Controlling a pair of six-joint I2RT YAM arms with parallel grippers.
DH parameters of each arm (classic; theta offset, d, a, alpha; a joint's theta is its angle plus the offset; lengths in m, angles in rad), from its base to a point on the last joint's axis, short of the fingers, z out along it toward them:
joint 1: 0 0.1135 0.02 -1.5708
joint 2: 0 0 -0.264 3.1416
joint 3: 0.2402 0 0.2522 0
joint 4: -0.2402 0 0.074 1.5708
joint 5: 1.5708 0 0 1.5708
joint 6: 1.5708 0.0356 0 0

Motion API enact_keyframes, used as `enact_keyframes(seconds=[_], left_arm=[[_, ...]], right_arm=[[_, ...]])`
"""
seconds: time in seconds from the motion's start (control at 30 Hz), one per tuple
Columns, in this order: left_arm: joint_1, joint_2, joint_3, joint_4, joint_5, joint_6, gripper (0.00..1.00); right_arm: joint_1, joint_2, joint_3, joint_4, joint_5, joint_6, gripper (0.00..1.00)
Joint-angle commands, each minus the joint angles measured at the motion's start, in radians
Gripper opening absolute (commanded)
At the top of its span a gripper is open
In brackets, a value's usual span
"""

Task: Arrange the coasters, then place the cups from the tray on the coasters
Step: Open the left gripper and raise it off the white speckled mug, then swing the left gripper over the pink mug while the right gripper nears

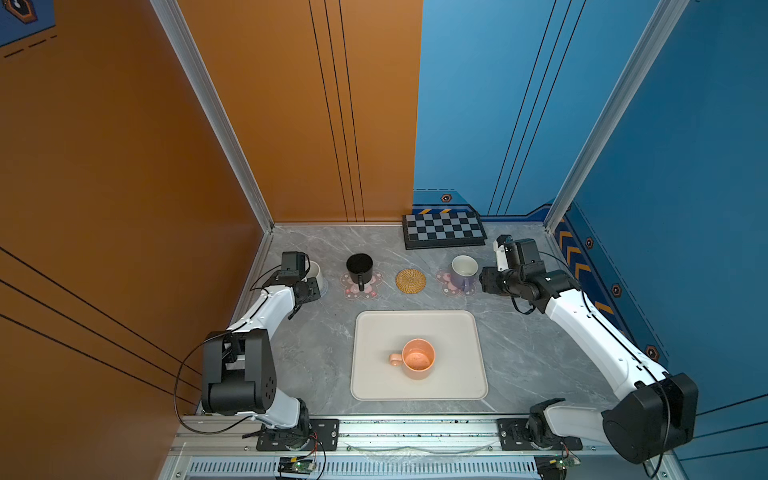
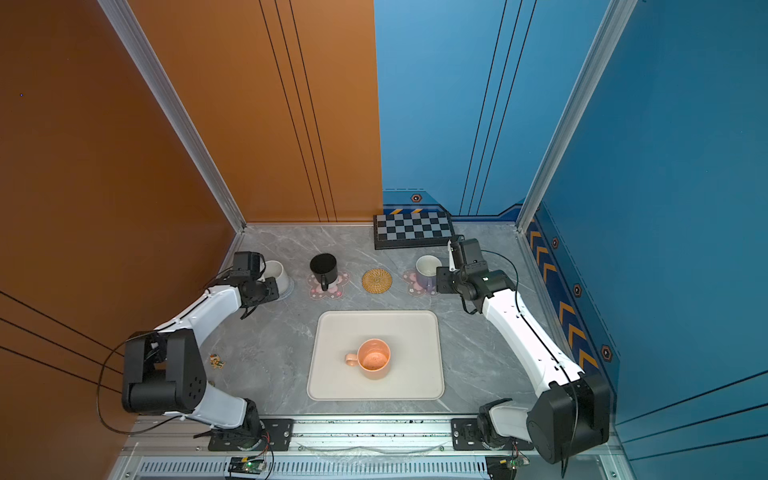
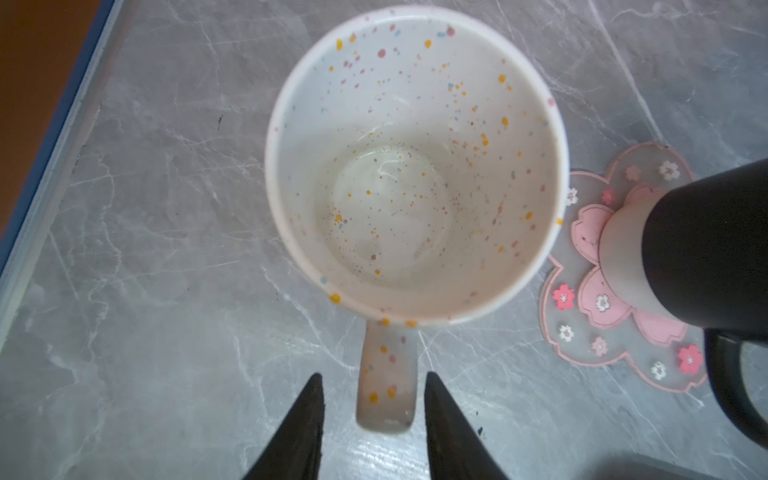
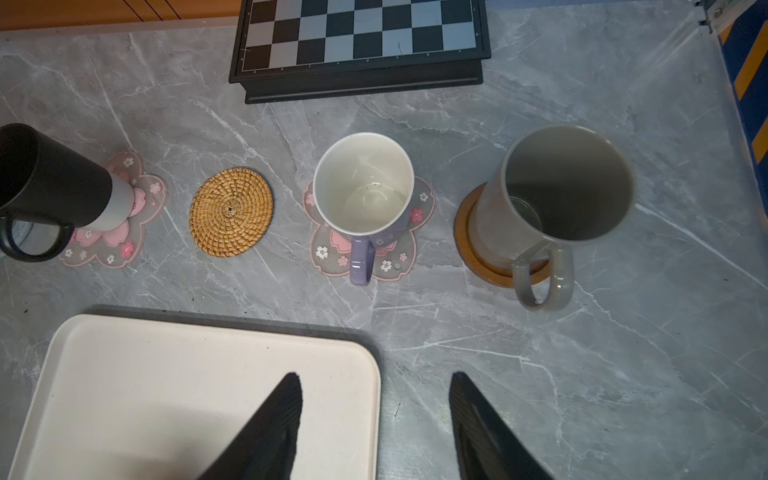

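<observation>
The speckled white cup (image 3: 415, 166) stands at the far left (image 1: 314, 270) on a grey-blue coaster (image 2: 289, 286). My left gripper (image 3: 374, 374) is open astride its handle (image 3: 386, 386), with a gap on each side. The black cup (image 1: 359, 266) stands on a pink flower coaster (image 1: 374, 286). The straw coaster (image 1: 410, 281) is bare. The lavender cup (image 1: 464, 270) stands on the other pink flower coaster (image 1: 446, 286). The grey cup (image 4: 569, 187) stands on the brown wooden coaster (image 4: 465, 232). The peach-orange cup (image 1: 417, 359) stands on the tray (image 1: 374, 332). My right gripper (image 4: 375, 374) hangs open and empty over the tray's far right corner.
A checkered board (image 1: 444, 230) lies against the back wall behind the row of coasters. Orange and blue walls close in the table on the left, back and right. A small figurine (image 2: 216, 360) lies on the table near the left arm.
</observation>
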Motion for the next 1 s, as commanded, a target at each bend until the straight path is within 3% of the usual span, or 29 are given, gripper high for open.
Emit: enact_keyframes(seconds=[0.0, 0.23, 0.47, 0.8, 0.97], left_arm=[[-0.017, -0.06, -0.019, -0.097, -0.003, -0.033, 0.42], [-0.087, -0.22, -0.031, -0.217, -0.072, -0.059, 0.42], [-0.161, -0.353, -0.053, -0.25, -0.036, -0.107, 0.42], [-0.444, -0.402, -0.097, -0.3, -0.078, -0.155, 0.38], [-0.536, -0.479, -0.141, -0.308, -0.047, -0.217, 0.29]], right_arm=[[0.007, -0.032, 0.002, -0.042, 0.042, 0.024, 0.6], [0.009, -0.075, -0.02, -0.06, 0.044, 0.049, 0.6], [0.021, -0.108, -0.048, -0.083, 0.044, 0.084, 0.59], [0.065, -0.162, -0.088, -0.117, 0.008, 0.092, 0.59], [0.094, -0.168, -0.098, -0.125, 0.015, 0.097, 0.59]])
